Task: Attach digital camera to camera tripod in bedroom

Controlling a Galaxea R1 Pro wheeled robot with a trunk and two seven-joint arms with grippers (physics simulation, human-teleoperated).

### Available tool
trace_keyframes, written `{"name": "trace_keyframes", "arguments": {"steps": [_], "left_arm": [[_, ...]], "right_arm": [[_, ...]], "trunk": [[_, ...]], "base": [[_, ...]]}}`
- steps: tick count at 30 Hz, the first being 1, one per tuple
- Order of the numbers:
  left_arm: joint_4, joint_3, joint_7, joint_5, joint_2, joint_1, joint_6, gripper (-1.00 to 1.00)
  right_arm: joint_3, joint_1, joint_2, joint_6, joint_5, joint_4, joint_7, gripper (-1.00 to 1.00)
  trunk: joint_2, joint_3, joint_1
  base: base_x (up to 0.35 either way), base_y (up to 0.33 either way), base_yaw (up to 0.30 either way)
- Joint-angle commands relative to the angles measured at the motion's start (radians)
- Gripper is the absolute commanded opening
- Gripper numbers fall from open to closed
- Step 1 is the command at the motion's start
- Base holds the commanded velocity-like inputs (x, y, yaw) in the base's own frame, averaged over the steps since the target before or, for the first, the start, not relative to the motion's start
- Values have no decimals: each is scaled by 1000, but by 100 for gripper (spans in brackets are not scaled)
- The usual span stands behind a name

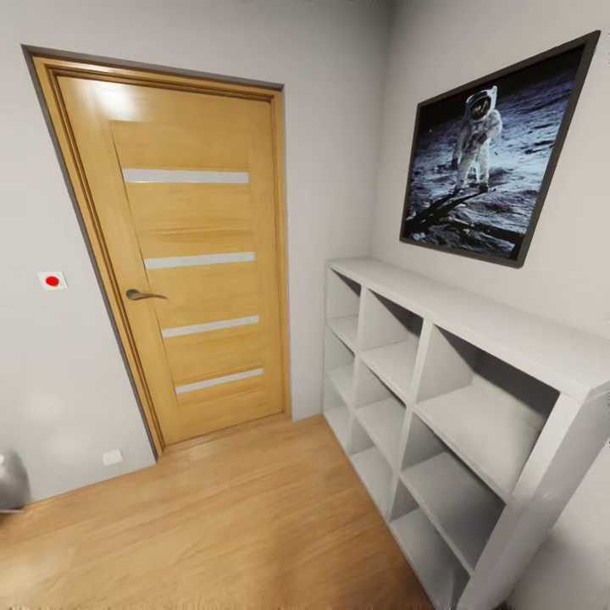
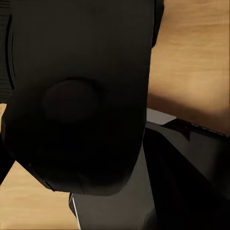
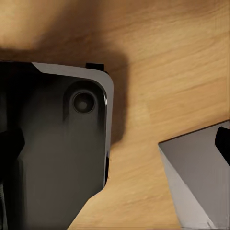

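Room: the head view faces a corner of white walls over a light wood plank floor (image 1: 212, 525).
Door: a closed honey-coloured wooden door (image 1: 191, 254) with four pale horizontal glass strips and a dark metal lever handle (image 1: 144, 295) stands in the far wall.
Wall fittings: a small white square plate with a red dot (image 1: 52, 280) sits beside the door frame; a white socket plate (image 1: 112, 457) is low on the same wall, near the floor.
Shelf: a white cubby shelf with open square compartments (image 1: 474, 330) runs along the side wall, its compartments bare.
Picture: a dark-framed print of an astronaut on the moon (image 1: 491, 144) hangs above the shelf.
Grey object: a rounded grey shape (image 1: 12, 481) is cut off at the edge of the head view, low by the floor; what it is cannot be told.
Left wrist view: a large dark rounded body (image 2: 76, 96) of the robot sits close to the lens, with wood floor behind it.
Right wrist view: a dark grey rounded-corner panel with a round recess (image 3: 72, 143) and a grey angular part (image 3: 196, 177) lie over the wood floor.
Claws: their fingers cannot be made out, so spread or pressed together cannot be told.
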Motion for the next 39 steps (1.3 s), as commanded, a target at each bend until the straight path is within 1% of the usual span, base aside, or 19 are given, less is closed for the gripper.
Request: {"name": "trace_keyframes", "arguments": {"steps": [1,9,15,24,32,39], "left_arm": [[0,-9,3,6,0,0,-2,-100],[0,-9,4,10,4,0,-2,-100],[-1,-6,6,14,20,0,-1,-100],[-11,-8,5,2,23,0,-3,-100],[-15,-8,4,2,23,0,-3,-100],[-14,-9,4,2,24,0,-3,-100]], "right_arm": [[-4,-1,0,-6,11,3,-2,100],[-4,-1,1,-5,11,3,-1,100],[-4,-1,5,-6,12,3,-1,100],[-4,-1,7,-6,12,3,0,100],[-4,-1,7,-6,12,3,4,100],[-4,-1,-1,-8,12,3,2,100]], "trunk": [[-1,0,0],[-1,0,0],[-1,0,0],[-1,0,0],[-1,0,0],[-1,0,0]], "base": [[-265,222,0],[-181,155,0],[-17,15,0],[-2,2,16],[0,0,210],[0,0,262]]}}
